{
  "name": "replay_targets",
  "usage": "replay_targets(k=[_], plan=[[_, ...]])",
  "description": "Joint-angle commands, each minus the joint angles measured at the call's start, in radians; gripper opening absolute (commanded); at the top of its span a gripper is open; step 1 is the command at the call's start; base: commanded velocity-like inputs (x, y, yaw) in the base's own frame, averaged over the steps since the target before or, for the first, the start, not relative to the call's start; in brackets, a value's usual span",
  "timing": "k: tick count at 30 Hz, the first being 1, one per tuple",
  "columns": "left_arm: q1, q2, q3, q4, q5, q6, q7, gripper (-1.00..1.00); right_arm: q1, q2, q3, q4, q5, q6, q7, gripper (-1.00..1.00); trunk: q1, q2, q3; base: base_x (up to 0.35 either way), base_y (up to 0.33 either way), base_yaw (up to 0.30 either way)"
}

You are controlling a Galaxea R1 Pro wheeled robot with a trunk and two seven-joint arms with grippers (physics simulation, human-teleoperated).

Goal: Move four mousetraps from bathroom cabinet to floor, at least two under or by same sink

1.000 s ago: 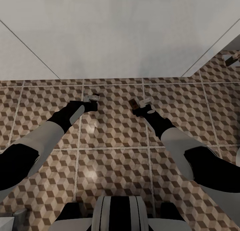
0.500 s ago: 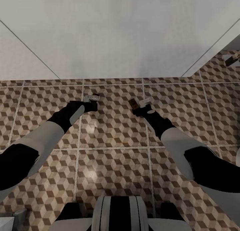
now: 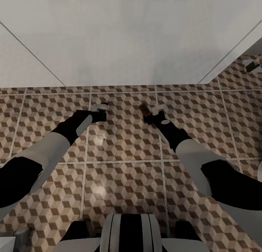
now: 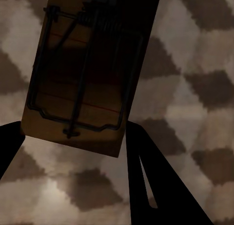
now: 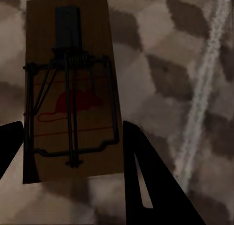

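Note:
Both arms reach out low over the cube-patterned bathroom floor (image 3: pixel 123 179), just in front of the white vanity front under the sink (image 3: pixel 127 37). My left gripper (image 3: pixel 100 107) is shut on a tan mousetrap (image 4: pixel 87 74); its black wire spring shows, and a dark finger (image 4: pixel 146 181) presses each long side. My right gripper (image 3: pixel 154 111) is shut on a second mousetrap (image 5: pixel 73 88) that has a red spot under its wire. That second trap (image 3: pixel 143 108) sticks out from the fingers close above the tiles. The cabinet is in view.
The vanity's flat front closes off the far side. A strip of floor runs past its right corner, where a small dark object (image 3: pixel 251 66) lies; I cannot tell what it is. My base (image 3: pixel 131 234) stands at the near edge, with a grey thing (image 3: pixel 20 235) beside it.
The right gripper has shifted slightly forward and left with its mousetrap. The left arm and the camera have stayed still.

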Motion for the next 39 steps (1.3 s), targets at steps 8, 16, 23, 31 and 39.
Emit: replay_targets(k=[8, 16, 23, 31, 39], plan=[[-0.001, 0.001, -0.007, -0.001, 0.003, 0.004, 0.006, -1.0, 0.0, 0.0, 0.003, -0.003, 0.009, -0.024, -0.002, -1.0, 0.0, 0.0, 0.0, 0.0, 0.0, 0.0], [-0.001, 0.001, -0.007, -0.001, 0.003, 0.004, 0.006, -1.0, 0.0, 0.0, 0.003, -0.004, 0.009, -0.025, -0.002, -1.0, 0.0, 0.0, 0.0, 0.0, 0.0, 0.0], [-0.001, 0.001, -0.007, -0.001, 0.003, 0.004, 0.006, -1.0, 0.0, 0.0, 0.003, -0.004, 0.009, -0.024, -0.002, -1.0, 0.0, 0.0, 0.0, 0.0, 0.0, 0.0], [-0.001, 0.001, -0.007, -0.001, 0.003, 0.004, 0.006, -1.0, 0.0, 0.0, 0.002, -0.004, 0.009, -0.024, -0.002, -1.0, 0.0, 0.0, 0.0, 0.0, 0.0, 0.0], [-0.001, 0.001, -0.007, -0.001, 0.003, 0.004, 0.006, -1.0, 0.0, 0.0, 0.002, -0.003, 0.009, -0.024, -0.002, 1.0, 0.0, 0.0, 0.0, 0.0, 0.0, 0.0]])
